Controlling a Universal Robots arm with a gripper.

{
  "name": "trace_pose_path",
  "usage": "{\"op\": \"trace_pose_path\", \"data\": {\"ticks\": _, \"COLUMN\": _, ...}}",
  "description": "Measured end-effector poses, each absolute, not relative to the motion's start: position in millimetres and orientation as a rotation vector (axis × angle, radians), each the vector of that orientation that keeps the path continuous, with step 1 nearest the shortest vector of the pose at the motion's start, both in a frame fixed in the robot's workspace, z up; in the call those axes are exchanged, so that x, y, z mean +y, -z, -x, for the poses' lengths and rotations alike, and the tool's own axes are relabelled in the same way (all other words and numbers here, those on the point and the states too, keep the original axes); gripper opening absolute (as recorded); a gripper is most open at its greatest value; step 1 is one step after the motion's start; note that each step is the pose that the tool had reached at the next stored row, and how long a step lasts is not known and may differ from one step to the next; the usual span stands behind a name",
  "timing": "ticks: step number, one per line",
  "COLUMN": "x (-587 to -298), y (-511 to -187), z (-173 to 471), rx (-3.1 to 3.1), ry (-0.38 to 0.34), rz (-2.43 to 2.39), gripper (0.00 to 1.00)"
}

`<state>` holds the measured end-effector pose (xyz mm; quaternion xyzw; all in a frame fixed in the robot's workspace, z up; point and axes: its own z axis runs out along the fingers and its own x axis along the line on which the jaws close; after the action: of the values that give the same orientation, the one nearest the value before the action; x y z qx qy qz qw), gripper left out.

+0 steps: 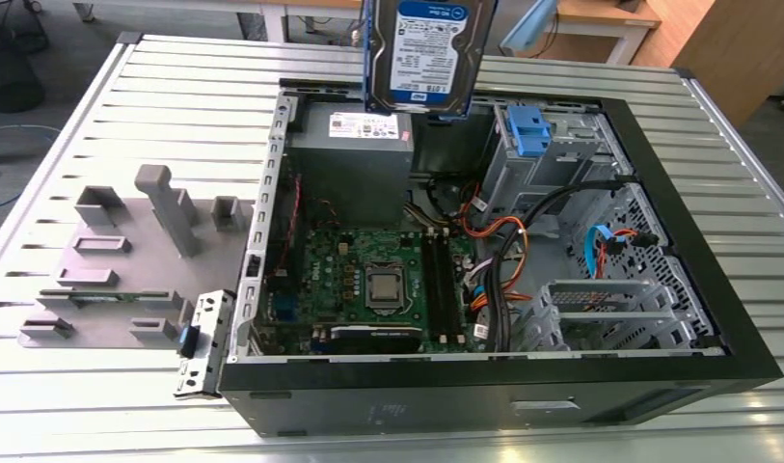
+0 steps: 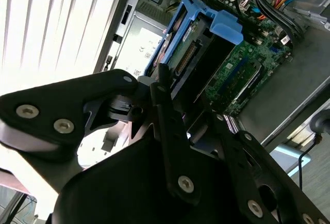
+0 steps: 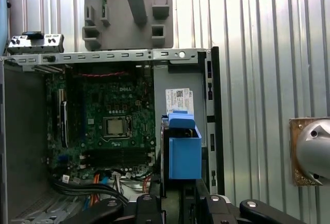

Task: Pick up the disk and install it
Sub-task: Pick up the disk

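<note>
The disk [image 1: 430, 53], silver with a blue-and-white label and blue side rails, hangs upright in the air above the back of the open computer case [image 1: 700, 241], over the grey power-supply box [image 1: 353, 145]. In both wrist views my black gripper [image 2: 180, 121] [image 3: 180, 206] is shut on the disk [image 2: 198, 48]. The disk's blue handle tab [image 3: 184, 152] points down toward the case. In the case, a blue bracket [image 1: 527, 130] sits at the top of the drive cage [image 1: 559, 159], to the exterior view's right of the disk.
The case lies open on a ribbed metal table [image 1: 186, 87], with the motherboard [image 1: 365, 280] and loose cables [image 1: 507, 260] inside. A grey fixture plate [image 1: 121, 260] with upright blocks lies at the exterior view's left of the case. A metal slot bracket [image 1: 205, 342] sits at the case's corner.
</note>
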<state>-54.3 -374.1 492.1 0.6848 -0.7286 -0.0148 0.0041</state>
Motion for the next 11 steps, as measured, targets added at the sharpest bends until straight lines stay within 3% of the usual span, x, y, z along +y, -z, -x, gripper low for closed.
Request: {"op": "trace_pose_path", "data": {"ticks": 11, "x": -374.1, "y": -492.1, "z": 45.3, "rx": -2.283, "ry": 0.046, "rz": -2.146, "gripper": 0.35}}
